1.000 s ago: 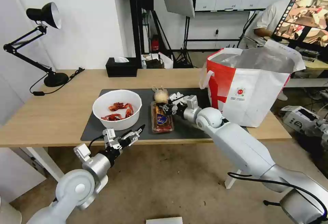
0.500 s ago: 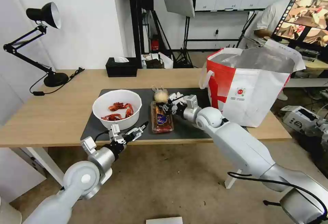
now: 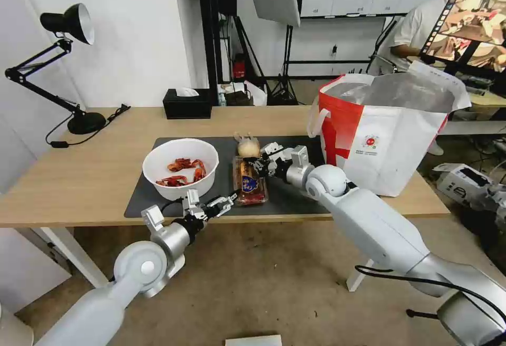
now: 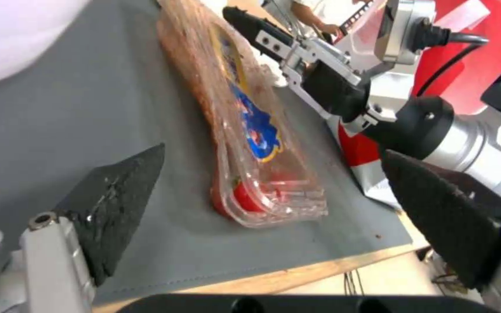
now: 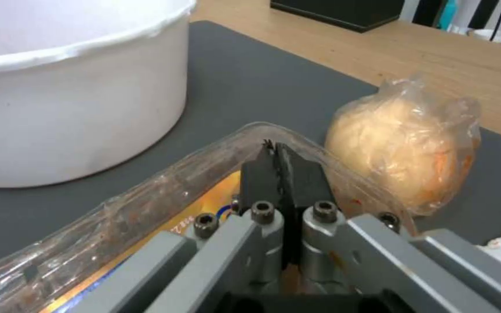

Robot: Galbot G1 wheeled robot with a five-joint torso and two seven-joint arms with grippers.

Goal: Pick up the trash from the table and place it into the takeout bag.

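- Trash on the bench (image 3: 79, 177): the clear plastic tray (image 3: 249, 181) lies flat on the dark grey mat (image 3: 295, 198), between the white bowl (image 3: 181, 168) and the takeout bag (image 3: 385, 135). Its long axis runs from the front edge of the bench toward the back.
- Just behind the far end of the tray sits the small beige knotted bundle (image 3: 248, 147), with the knot up.
- The right arm reaches in from the right, low over the mat. The right pincer (image 3: 256, 166) is at the far right corner of the tray; in the right wrist view its fingers (image 5: 279, 174) are closed on the thin tray rim.
- The left arm comes up from below the bench edge. The left pincer (image 3: 225, 202) is open and holds nothing, just before the near end of the tray, apart from it.
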